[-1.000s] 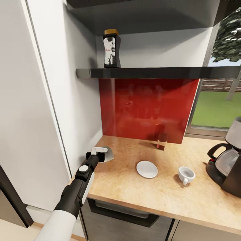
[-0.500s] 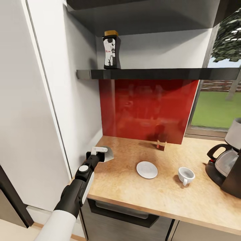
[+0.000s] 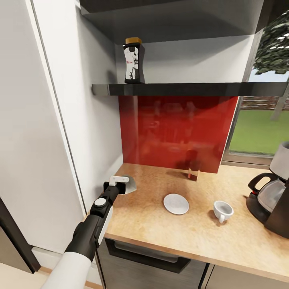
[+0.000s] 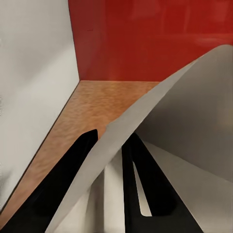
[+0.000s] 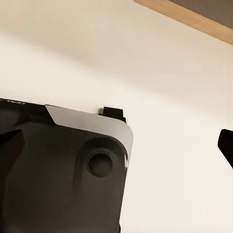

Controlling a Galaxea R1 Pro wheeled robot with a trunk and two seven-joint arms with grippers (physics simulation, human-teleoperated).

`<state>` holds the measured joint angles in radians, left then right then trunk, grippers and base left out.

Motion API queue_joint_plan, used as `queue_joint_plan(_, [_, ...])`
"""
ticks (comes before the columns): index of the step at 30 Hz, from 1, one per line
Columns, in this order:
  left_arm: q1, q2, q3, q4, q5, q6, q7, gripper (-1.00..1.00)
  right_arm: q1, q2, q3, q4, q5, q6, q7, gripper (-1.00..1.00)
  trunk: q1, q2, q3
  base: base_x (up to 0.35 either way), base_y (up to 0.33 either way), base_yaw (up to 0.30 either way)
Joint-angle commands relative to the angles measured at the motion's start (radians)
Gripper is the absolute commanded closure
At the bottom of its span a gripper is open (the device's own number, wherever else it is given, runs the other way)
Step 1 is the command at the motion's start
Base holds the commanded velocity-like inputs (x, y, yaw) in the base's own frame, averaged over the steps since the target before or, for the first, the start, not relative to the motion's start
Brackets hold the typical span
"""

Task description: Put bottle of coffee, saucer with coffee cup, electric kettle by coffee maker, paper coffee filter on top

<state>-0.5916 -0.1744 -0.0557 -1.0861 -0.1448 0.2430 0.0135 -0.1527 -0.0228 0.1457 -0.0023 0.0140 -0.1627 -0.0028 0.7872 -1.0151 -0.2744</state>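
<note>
Left gripper (image 3: 125, 185) pinching paper coffee filter (image 4: 160, 131): pale greyish, curved wedge, seemingly folded; saucer (image 3: 176, 203) at 3 o'clock.

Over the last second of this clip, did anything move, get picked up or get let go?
Nothing visibly changed. The left gripper stays shut on the paper filter, held at the left end of the countertop. The coffee jar is still on the shelf, and the saucer, cup and coffee maker sit where they were.
</note>
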Motion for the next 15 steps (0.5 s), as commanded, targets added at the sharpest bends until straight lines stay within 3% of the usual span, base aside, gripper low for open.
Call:
queue_joint_plan(1, [-0.001, 0.0, -0.001, -0.002, -0.012, 0.006, 0.002, 1.0, -0.001, 0.0, 0.005, 0.001, 0.001, -0.003, 0.0, -1.0, 0.0, -0.001, -0.001, 0.0, 0.0, 0.0])
queue_joint_plan(15, [-0.001, 0.0, -0.001, -0.008, -0.012, 0.006, 0.002, 1.0, -0.001, -0.007, 0.005, 0.001, 0.001, -0.004, 0.0, -1.0, 0.0, -0.001, -0.001, 0.0, -0.012, 0.0])
